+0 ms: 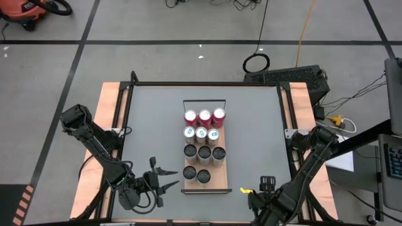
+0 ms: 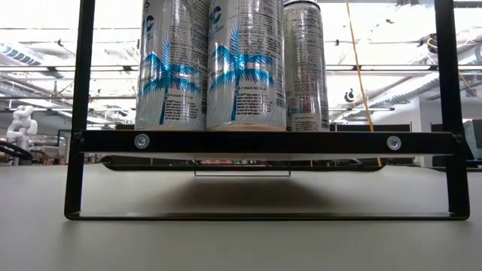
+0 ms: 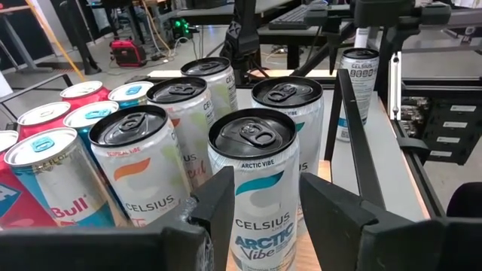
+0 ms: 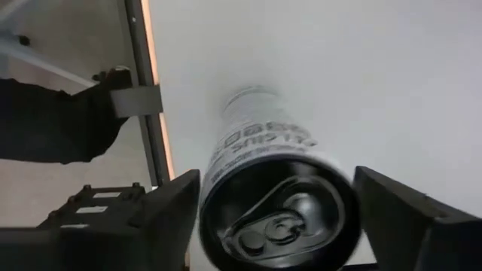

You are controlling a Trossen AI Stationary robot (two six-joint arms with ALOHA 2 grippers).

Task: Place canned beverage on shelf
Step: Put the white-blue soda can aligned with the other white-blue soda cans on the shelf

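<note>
Floor point(image 1: 157, 25): grey concrete w/ dark tape lines in a grid.
Cables point(image 1: 256, 61): black coil on floor beyond table; yellow cord point(image 1: 306, 25) running away.
Vacuum point(image 1: 28, 11): red/black, far corner.
Ceiling point(image 2: 45, 45): bright strip lights, open beams.
Drawer unit point(image 3: 440, 128): dark, beside table.

cans point(image 1: 204, 152) in rows on shelf point(image 1: 221, 182) | shelf mid-table point(image 1: 251, 125) | one can point(image 4: 275, 192) apart at right

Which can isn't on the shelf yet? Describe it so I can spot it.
On the grey table, find the wooden shelf in the middle, packed with rows of cans. The lone can stands on bare tabletop off the shelf's right side, at the right gripper; every other can stands on the shelf.
</note>
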